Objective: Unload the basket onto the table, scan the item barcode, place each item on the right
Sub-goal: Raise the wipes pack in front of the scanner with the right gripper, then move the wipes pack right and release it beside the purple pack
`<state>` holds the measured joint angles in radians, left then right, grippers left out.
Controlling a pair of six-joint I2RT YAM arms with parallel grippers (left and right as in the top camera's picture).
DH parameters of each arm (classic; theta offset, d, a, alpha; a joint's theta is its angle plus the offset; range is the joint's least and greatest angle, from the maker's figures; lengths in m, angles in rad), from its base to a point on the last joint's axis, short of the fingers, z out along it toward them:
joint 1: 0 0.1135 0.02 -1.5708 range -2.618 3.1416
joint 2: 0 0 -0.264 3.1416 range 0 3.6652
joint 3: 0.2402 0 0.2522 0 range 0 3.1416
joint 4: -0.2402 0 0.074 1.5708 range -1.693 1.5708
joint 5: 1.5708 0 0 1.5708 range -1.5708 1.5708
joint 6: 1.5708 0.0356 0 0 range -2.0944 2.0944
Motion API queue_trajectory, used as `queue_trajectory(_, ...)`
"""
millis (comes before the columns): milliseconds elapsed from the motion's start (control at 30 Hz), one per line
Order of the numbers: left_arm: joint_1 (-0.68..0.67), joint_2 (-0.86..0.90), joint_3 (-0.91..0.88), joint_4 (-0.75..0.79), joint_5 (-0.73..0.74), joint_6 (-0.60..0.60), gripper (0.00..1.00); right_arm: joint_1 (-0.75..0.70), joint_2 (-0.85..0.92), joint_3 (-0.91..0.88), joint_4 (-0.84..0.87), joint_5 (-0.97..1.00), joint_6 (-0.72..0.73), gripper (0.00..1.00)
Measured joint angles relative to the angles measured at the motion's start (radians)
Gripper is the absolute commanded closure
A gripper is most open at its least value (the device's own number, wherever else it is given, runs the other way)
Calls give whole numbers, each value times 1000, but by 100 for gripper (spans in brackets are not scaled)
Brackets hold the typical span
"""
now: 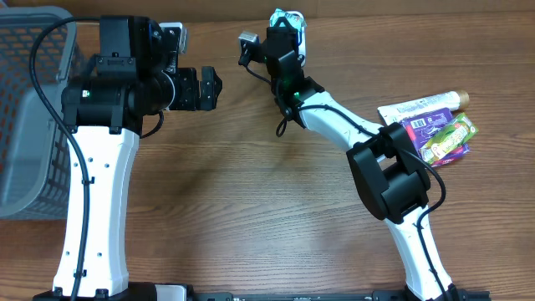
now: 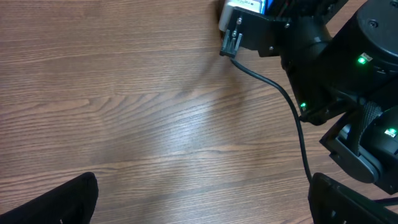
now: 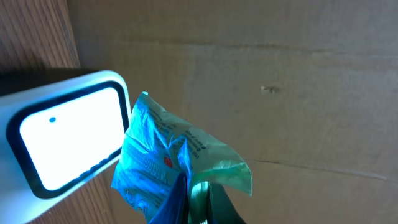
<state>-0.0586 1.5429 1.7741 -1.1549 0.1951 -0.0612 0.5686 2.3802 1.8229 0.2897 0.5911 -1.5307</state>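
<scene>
Currently: right tool (image 3: 194, 202) clamped on crinkled teal-green plastic packet (image 3: 158, 165), lower centre of wrist frame, just beside white rounded scanner with glowing window (image 3: 68, 134). Left tool (image 1: 211, 88), fingers wide apart, upper left of overhead frame, above brown wooden bench (image 1: 251, 209).

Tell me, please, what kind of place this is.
Probably a mock shop checkout on a wooden table: a lit barcode scanner, a grey mesh basket, and packaged snacks. The right claw holds a packet beside the scanner.
</scene>
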Motion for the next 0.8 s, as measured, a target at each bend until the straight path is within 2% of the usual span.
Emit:
queue_trajectory(367,0,0,0,0,0,0,0,-5,0,0,1,44,-21,96)
queue_trajectory(467,0,0,0,0,0,0,0,-5,-11,0,-36,55,22,96)
queue_trajectory(567,0,0,0,0,0,0,0,-4,-69,-3,-179,55,141,96)
queue_trajectory(700,0,0,0,0,0,0,0,-4,-258,-9,-472,56,400,96)
queue_trajectory(800,0,0,0,0,0,0,0,-10,-467,-6,-777,-8,698,96)
